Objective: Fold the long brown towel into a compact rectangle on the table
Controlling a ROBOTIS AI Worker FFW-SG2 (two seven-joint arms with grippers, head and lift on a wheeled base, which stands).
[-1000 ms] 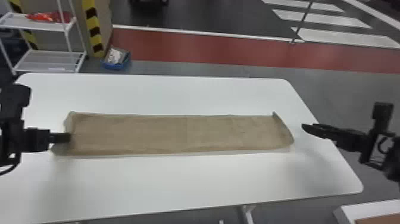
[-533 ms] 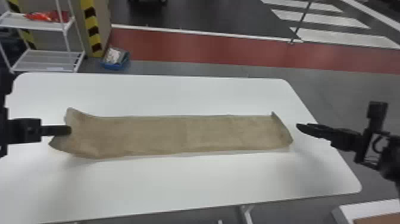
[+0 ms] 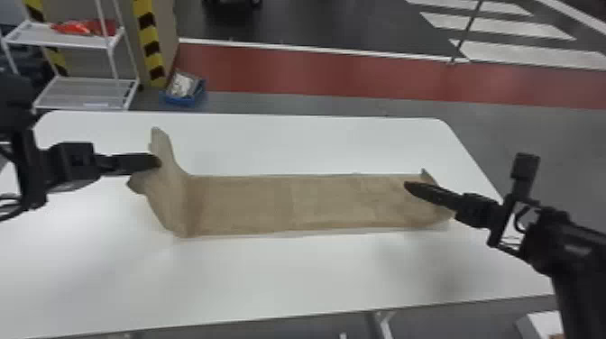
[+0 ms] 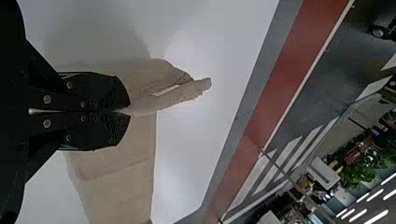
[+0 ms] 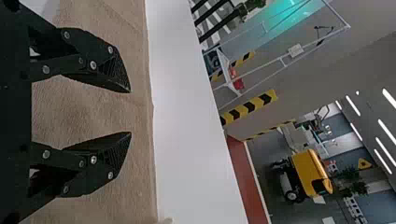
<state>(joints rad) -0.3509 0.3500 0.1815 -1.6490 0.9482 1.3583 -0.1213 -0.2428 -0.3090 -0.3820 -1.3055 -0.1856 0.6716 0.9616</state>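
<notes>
1. Hard to read first: the pinched bit of the long brown towel (image 3: 279, 203) is hidden between the left gripper's (image 3: 158, 161) fingers, and the head view's left edge cuts off that arm and part of the white table (image 3: 270, 279).
2. Over on the right, the right gripper (image 3: 408, 185) covers a patch of towel in the head view; whether it touches the cloth, I can't tell.
3. And here's the grip! In its wrist view the left gripper (image 4: 123, 111) is clenched on the towel's left end, that end raised in a curled flap, a fold poking out past the fingertips.
4. Right gripper (image 5: 130, 112), jaws spread wide, nothing between them but a view of the towel behind, right above its other end.
5. From the raised flap, the rest of the towel runs flat across the table toward the right, its far right corner peaking up.
6. Behind the table: white shelf rack (image 3: 76, 40), blue bin (image 3: 180, 99), yellow-and-black striped column (image 3: 153, 40), red floor strip (image 3: 315, 72).
</notes>
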